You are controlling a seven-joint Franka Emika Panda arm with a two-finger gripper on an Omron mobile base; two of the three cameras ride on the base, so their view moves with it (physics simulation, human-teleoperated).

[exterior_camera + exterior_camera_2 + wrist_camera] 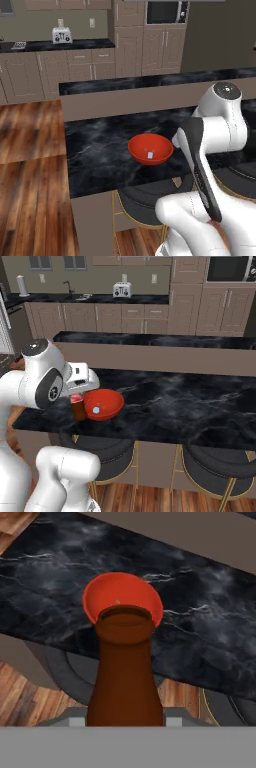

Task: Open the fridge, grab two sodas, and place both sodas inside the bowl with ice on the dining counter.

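Dining counter (pixel 100 145): black marbled top, taupe sides, two levels; the raised back ledge (pixel 150 82) runs across behind the lower slab. Seen also in right base view (pixel 190 401) and hand view (pixel 210 612).

Wall cabinets w/ black worktop behind: toaster (pixel 62 35) on it; sink tap (pixel 66 286) and white roll (pixel 21 285) to the left in right base view. Built-in oven (pixel 166 12) set in tall cabinet unit.

Wood floor (pixel 30 165) to the left of the counter.

Stools (pixel 220 466): dark round seats on gold legs, tucked under the counter's near edge.

Arm: white, dark joints; rises at lower right of left base view, lower left of right base view. Wrist sits at the counter's near edge, just beside the bowl.

Bowl (pixel 150 148): red-orange, shallow, upright on lower slab, near its front edge. One small pale cube inside (pixel 95 410). In hand view the bowl (pixel 107 592) lies beyond the bottle's base.

Cola bottle (pixel 125 672): dark brown, red band near top in right base view (pixel 77 406), upright, just beside the bowl's rim on the arm's side. Whether it touches the counter: cannot tell.

Gripper (pixel 122 719): fingers clamped on the cola bottle's body, one per side.
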